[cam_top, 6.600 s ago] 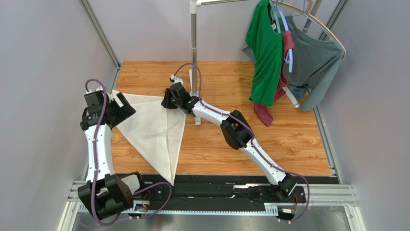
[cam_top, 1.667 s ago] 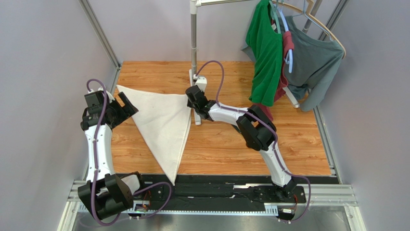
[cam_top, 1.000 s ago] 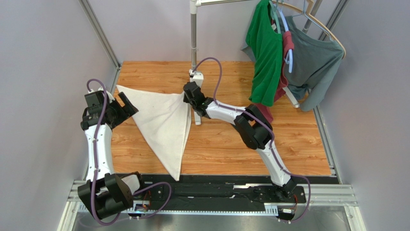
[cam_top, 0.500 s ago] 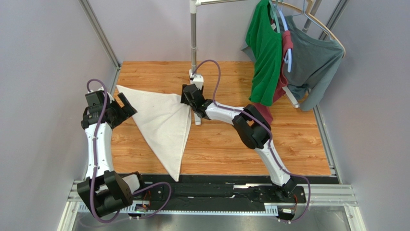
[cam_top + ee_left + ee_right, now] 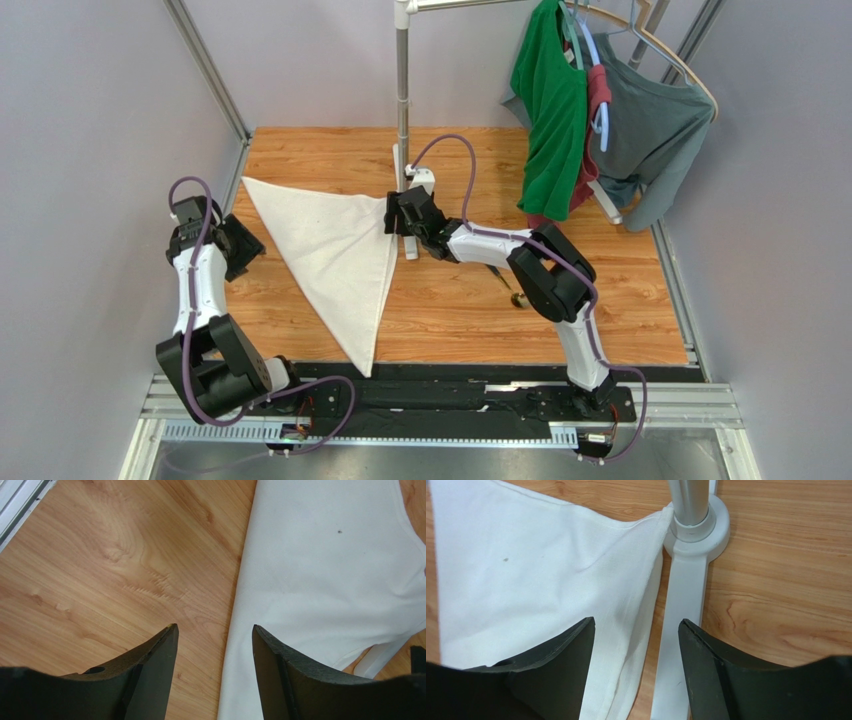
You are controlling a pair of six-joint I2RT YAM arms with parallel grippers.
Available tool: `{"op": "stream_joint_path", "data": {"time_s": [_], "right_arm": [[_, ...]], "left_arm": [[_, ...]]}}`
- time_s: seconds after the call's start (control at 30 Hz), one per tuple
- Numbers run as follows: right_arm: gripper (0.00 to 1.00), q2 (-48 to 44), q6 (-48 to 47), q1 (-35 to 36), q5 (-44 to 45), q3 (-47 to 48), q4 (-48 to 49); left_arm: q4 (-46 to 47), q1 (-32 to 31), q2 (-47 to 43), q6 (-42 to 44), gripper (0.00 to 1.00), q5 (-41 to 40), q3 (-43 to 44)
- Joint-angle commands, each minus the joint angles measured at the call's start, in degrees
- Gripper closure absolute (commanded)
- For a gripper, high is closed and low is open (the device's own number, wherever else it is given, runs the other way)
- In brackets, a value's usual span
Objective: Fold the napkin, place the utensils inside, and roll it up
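a white napkin point(image 5: 335, 250), folded into a long triangle, lies flat on a wooden table point(image 5: 600, 300) just left of a white pole stand point(image 5: 402, 90). its short side runs leftward from the stand's base. its long axis runs from there toward the arm bases, with the narrow tip pointing at the table's near edge.

the left gripper point(image 5: 214, 630) hovers well left of the stand, by the napkin's long slanted edge, its fingers spread apart and holding nothing. the right gripper point(image 5: 636, 622) is at the stand's base, above the napkin's corner there, its fingers also apart with nothing gripped. a small spoon point(image 5: 519, 298) lies right of the stand, well apart from the napkin and partly hidden by the right arm.

only the overhead view shows the whole triangle and the spoon. only the right wrist view shows the napkin's corner touching the stand's round collar, with doubled layers along that edge. the left wrist view shows bare wood and the cloth's edge running between its fingers.
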Motion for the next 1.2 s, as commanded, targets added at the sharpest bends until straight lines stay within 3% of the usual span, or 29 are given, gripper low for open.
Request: {"op": "stream_joint_path", "data": {"time_s": [0.0, 0.33, 0.73, 1.17], "right_arm": [[0.34, -8.5, 2.2, 0.5, -5.1, -4.4, 6.1], [0.35, -16.6, 2.2, 1.3, -8.4, -10.2, 5.4], [0.35, -20.9, 1.8, 1.2, -7.8, -13.1, 5.9], [0.35, -21.4, 1.3, 1.2, -7.7, -14.1, 6.0]], "left_arm": [[4.8, 0.5, 5.0, -3.8, 0.37, 5.1, 0.5], [9.6, 0.4, 14.2, -5.9, 0.56, 12.0, -1.8], [9.7, -1.1, 22.4, -6.2, 0.55, 12.7, -0.6], [12.0, -2.7, 24.0, -7.1, 0.54, 10.9, 0.8]]}}
